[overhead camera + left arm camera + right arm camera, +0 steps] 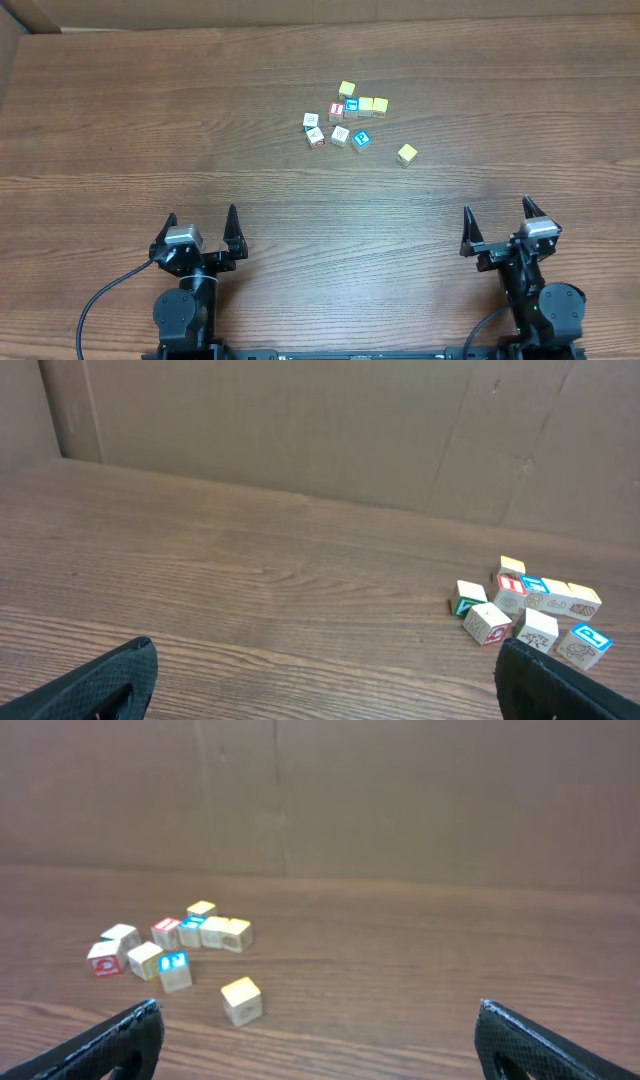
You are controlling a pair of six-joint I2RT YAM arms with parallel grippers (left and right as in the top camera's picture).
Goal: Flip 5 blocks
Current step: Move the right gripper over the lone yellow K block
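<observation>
Both my claws gape wide and empty, left claw (202,214) and right claw (497,206), well apart from the small wooden alphabet blocks (341,134) clustered on the brown counter (150,120).

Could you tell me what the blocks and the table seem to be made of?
The blocks look like pale matte wood with printed coloured letters. The table looks like wood or wood-grain laminate, going by its brown streaked grain.

Arms black, with round joint housings. On left gripper (201,216) and right gripper (497,208): two pointed black fingers (232,226), silver-grey block between. Pads (95,685) matte, finely dimpled. Black cable (97,300) curves from left base.
</observation>
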